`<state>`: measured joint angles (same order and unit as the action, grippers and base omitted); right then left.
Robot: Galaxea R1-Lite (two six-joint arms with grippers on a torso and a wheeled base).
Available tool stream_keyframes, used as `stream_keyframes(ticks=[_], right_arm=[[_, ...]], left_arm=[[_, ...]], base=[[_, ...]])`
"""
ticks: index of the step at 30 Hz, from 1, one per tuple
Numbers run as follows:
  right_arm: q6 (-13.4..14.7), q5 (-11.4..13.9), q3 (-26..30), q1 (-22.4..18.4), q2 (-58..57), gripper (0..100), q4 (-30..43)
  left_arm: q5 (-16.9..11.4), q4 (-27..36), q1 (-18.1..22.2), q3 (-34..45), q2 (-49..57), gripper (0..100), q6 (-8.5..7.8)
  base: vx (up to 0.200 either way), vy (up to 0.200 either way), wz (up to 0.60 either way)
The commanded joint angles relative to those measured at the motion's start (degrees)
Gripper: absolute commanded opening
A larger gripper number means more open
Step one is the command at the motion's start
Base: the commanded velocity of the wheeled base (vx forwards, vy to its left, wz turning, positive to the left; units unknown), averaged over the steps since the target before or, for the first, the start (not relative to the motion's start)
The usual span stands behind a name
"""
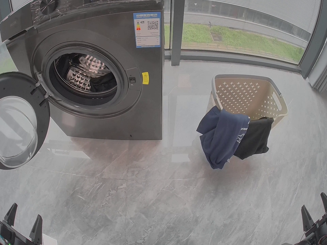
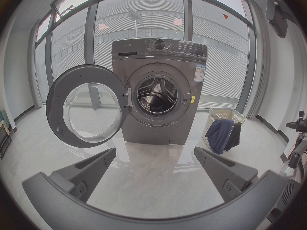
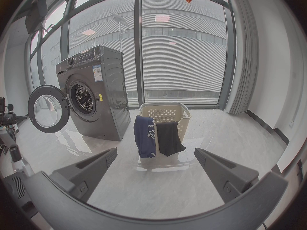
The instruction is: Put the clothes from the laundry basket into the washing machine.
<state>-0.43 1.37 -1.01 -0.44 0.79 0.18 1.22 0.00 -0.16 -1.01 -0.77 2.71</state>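
Note:
A grey washing machine [image 1: 102,68] stands at the left with its round door [image 1: 18,119] swung wide; a dark garment [image 1: 104,82] lies inside the drum. To its right a cream laundry basket [image 1: 250,94] sits on the floor, with a navy garment [image 1: 223,136] and a black garment [image 1: 255,138] draped over its near rim. My left gripper [image 1: 24,220] is open, low at the near left, far from the machine [image 2: 158,91]. My right gripper [image 1: 315,210] is open at the near right, well short of the basket [image 3: 164,112], the navy garment [image 3: 144,136] and the black one [image 3: 168,138].
Polished grey stone floor stretches between me and both objects. Tall windows and a pillar [image 1: 177,24] run along the back, and curtains [image 3: 241,48] hang at the far right. My own arms flank the sides.

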Motion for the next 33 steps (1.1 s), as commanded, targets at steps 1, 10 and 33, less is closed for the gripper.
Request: stream_keyframes(ticks=[1, 10, 33], right_arm=[[-0.01, 0.04, 0.92, 0.00, -0.62, 100, -0.01], [-0.01, 0.04, 0.92, 0.00, -0.62, 100, -0.09], [-0.01, 0.04, 0.92, 0.00, -0.53, 100, -0.09]], left_arm=[[0.01, 0.00, -0.02, 0.92, 0.68, 100, 0.11], [0.10, 0.00, -0.02, 0.92, 0.68, 100, 0.19], [0.10, 0.00, -0.02, 0.92, 0.68, 100, 0.19]], base=[[0.000, -0.200, 0.00], [0.000, -0.111, 0.00], [0.000, -0.130, 0.00]])
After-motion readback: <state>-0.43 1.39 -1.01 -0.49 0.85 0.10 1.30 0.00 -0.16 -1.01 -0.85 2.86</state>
